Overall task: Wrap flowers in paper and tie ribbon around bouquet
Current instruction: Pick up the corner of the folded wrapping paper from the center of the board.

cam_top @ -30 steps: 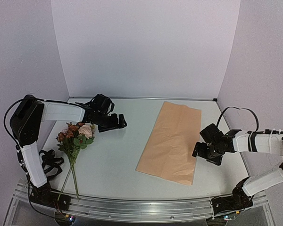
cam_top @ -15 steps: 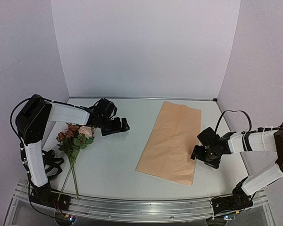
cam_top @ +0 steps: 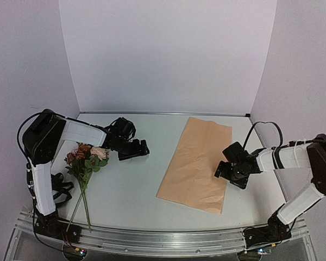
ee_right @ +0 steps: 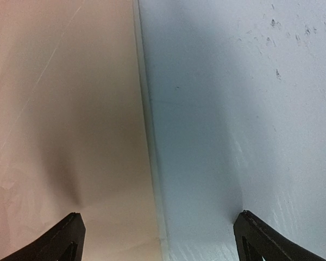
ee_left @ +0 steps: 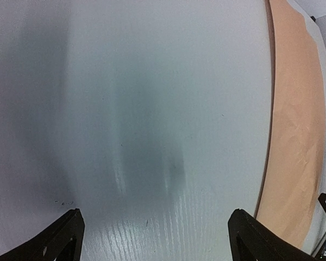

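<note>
The tan paper [cam_top: 198,163] lies flat on the white desk [cam_top: 130,190], its long axis running near to far and its far end leaning right. The flowers [cam_top: 87,155] lie at left, blooms rearward, thin stems toward the near edge. The left tool [cam_top: 135,149], spread wide and empty, hovers over bare desk between them. The right tool [cam_top: 224,173], equally wide and empty, straddles the creased paper's right edge.

Plain tan, peach-brown paper [cam_top: 198,160] with faint creases; flowers [cam_top: 88,153] with pink, cream and rust-red blooms, green leaves and stems. Pale grey-white table [cam_top: 130,185]; lilac walls [cam_top: 168,54].
</note>
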`<state>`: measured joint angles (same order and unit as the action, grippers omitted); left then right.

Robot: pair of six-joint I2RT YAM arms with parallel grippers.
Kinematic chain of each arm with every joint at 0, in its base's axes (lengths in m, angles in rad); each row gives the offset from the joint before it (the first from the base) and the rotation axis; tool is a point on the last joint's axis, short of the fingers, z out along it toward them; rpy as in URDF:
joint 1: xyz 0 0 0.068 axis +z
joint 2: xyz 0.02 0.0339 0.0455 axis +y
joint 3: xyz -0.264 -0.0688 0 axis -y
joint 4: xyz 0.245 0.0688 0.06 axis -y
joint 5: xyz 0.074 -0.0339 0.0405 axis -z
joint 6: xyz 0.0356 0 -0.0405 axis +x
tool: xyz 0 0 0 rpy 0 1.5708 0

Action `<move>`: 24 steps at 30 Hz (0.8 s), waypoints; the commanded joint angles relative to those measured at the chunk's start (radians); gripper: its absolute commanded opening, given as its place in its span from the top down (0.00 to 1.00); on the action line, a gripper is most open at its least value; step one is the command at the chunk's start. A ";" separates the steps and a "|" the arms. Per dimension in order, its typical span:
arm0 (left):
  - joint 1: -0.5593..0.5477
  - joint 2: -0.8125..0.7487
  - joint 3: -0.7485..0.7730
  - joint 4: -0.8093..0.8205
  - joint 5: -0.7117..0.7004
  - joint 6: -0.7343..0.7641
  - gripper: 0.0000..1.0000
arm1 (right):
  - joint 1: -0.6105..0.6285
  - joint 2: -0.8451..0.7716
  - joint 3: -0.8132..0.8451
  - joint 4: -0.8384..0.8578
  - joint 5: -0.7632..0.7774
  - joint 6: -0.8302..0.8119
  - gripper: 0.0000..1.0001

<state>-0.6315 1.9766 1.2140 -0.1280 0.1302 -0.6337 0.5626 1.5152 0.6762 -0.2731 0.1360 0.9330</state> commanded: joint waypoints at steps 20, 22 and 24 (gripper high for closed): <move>0.017 -0.014 -0.055 0.100 0.113 -0.012 0.21 | 0.056 0.065 0.131 -0.097 -0.162 0.026 0.02; -0.001 -0.016 -0.055 0.101 0.135 -0.010 0.22 | 0.056 0.029 0.094 -0.098 -0.177 0.052 0.02; -0.020 -0.024 -0.067 0.110 0.153 -0.015 0.22 | 0.065 -0.009 0.055 -0.097 -0.183 0.075 0.02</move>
<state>-0.6127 1.9736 1.1625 -0.0572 0.2107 -0.6543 0.6130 1.5888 0.7937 -0.3210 -0.0232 0.9501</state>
